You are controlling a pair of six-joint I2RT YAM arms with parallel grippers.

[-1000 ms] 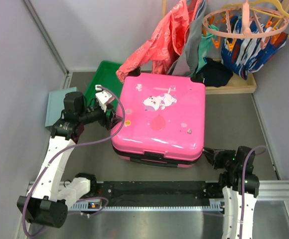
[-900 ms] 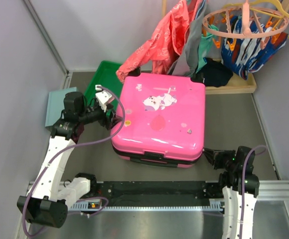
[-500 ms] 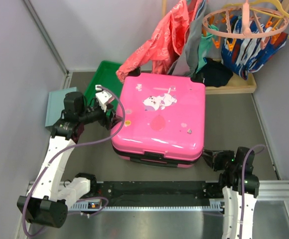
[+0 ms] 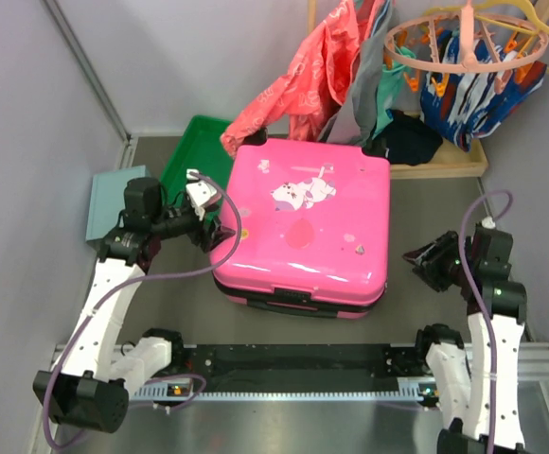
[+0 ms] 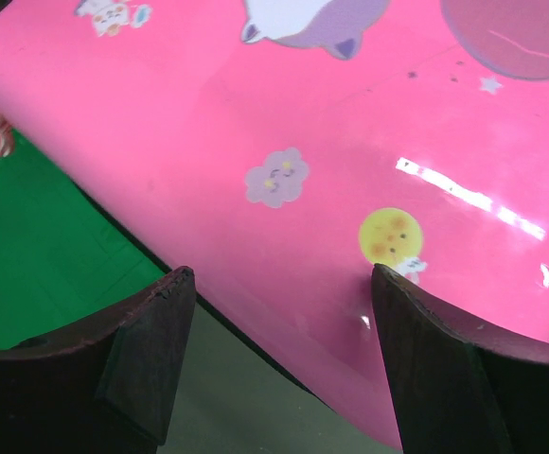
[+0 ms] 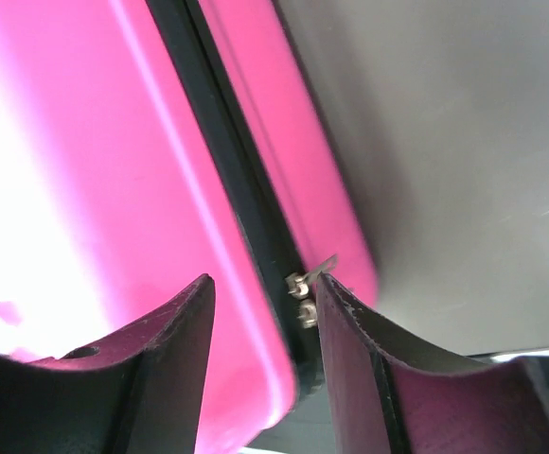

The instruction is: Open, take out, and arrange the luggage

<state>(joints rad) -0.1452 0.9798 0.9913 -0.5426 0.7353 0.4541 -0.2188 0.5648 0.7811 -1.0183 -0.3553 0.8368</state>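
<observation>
Lying flat and closed at the centre of the overhead view, the luggage (image 4: pixel 303 227) has the left gripper (image 4: pixel 220 232) at its left edge, jaws spread wide and empty; the right gripper (image 4: pixel 424 260) hovers right of it, jaws apart, zipper pulls (image 6: pixel 300 284) between them

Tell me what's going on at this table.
Two robot arms are working on a pink suitcase that lies flat and closed on the table. The left gripper is open at the case's left edge, next to the green tray. The right gripper is open off the right side, aimed at the black zipper seam, where a metal zipper pull shows between its fingers. Neither gripper holds anything, and nothing has been unpacked yet.
</observation>
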